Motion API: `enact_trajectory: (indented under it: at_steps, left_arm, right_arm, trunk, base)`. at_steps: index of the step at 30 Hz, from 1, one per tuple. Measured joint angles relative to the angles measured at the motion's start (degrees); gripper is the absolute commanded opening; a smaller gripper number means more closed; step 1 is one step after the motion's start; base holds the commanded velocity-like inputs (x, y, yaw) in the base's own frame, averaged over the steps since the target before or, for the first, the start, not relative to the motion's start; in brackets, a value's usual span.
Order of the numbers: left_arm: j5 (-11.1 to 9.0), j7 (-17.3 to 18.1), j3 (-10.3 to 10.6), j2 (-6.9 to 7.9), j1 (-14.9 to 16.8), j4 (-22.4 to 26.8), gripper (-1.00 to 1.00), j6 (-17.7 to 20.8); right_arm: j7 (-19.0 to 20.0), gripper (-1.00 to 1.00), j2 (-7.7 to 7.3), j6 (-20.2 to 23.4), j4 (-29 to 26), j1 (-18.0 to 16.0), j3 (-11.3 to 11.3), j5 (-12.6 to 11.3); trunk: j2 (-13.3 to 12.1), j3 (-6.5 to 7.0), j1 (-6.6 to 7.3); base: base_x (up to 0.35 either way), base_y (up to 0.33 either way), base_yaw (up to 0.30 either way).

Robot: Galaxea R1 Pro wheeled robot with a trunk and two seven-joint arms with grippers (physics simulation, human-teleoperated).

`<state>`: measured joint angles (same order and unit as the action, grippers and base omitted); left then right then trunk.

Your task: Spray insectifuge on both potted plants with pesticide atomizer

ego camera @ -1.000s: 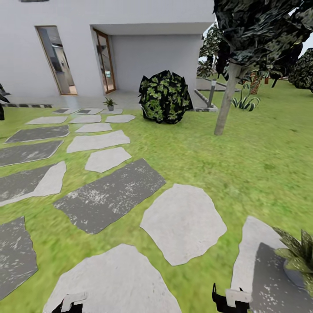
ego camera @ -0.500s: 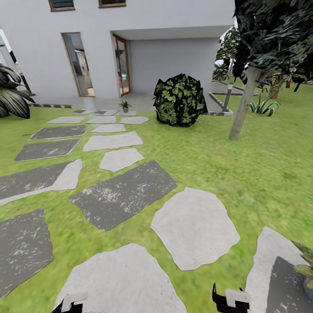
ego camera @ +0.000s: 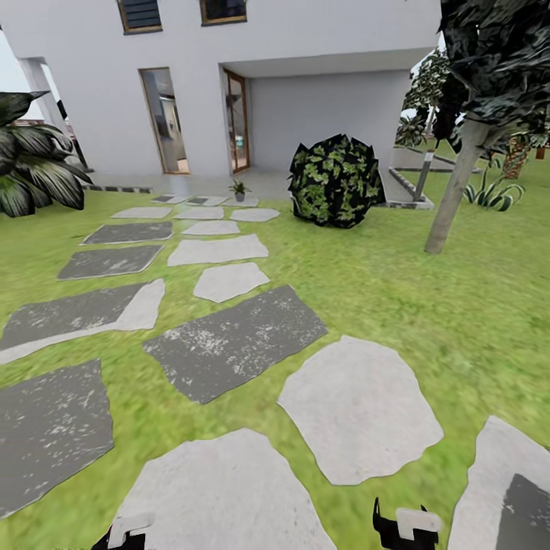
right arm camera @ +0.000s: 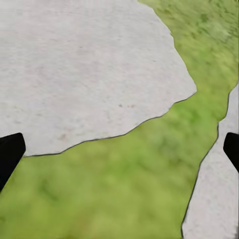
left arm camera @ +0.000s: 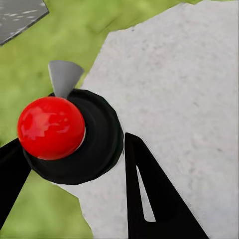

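— Where is the sprayer?
— In your left gripper; you are facing lawn. Only the right gripper is standing spread, empty. The sprayer is likely light, slippery plastic: keep it gripped.

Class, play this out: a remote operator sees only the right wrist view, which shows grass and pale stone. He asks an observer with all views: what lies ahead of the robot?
Observer: Stepping stones cross the garden lawn towards a white house.
Operator: Any plants near it?
Observer: A round dark-leaved bush stands in front of the house.
Operator: And the left wrist camera?
Observer: It shows a red ball-shaped knob on a black round base.
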<state>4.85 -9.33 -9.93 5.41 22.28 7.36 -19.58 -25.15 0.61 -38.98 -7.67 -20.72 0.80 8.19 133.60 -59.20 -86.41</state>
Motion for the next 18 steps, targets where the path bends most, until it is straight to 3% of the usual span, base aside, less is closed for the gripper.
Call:
enact_trajectory:
  at_steps: [9,18]
  left_arm:
    - [0.00,-0.01,0.00,0.05,0.00,0.01,-1.00,0.00]
    - [0.00,-0.07,-0.09,0.05,0.00,0.01,-1.00,0.06]
  right_arm:
    - [0.00,1.00,0.00,-0.02,0.02,0.00,0.00,0.00]
    - [0.00,1.00,0.02,0.01,0.07,0.00,0.01,0.05]
  trunk:
    - [0.00,0.68,0.00]
    - [0.00,1.37,0.03]
  base:
    - [0.015,0.000,0.156]
    - [0.286,0.000,0.148]
